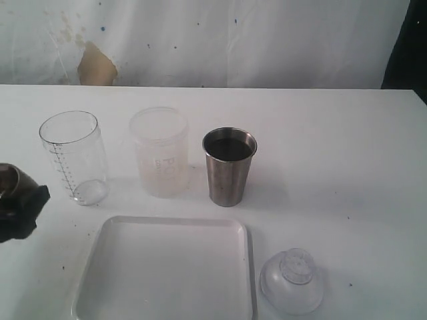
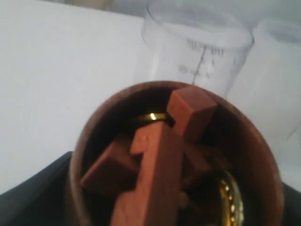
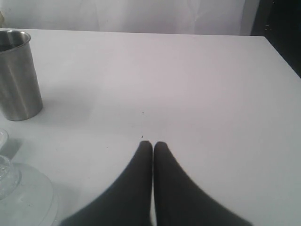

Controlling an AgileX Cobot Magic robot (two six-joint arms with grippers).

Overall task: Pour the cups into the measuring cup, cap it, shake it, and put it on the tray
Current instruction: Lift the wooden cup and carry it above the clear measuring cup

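Plainly little of the job is done: the measuring cup stands upright at the back left of the table, open-topped and, as far as its clear wall shows, empty, so the pouring, capping, shaking and placing all look to lie ahead. Just beside it stands the frosted plastic tumbler, and beside that the steel tumbler, dark inside, its contents not to be made out; neither is touched. The first pour seems to be in hand: the left pincer, at the left edge of the exterior view, is clamped around the brown-gold cup, which carries reddish wooden blocks and sits near the measuring cup; whether it is clear of the table I cannot tell. The white tray lies bare in front, and the clear domed lid rests on the table just to its right, well apart from the measuring cup. The right pincer has its jaws pressed together on nothing, near the lid. As for writing, the measuring cup bears a printed scale with numerals too small and blurred to read, and the frosted tumbler a faint print I cannot make out; no brand shows.
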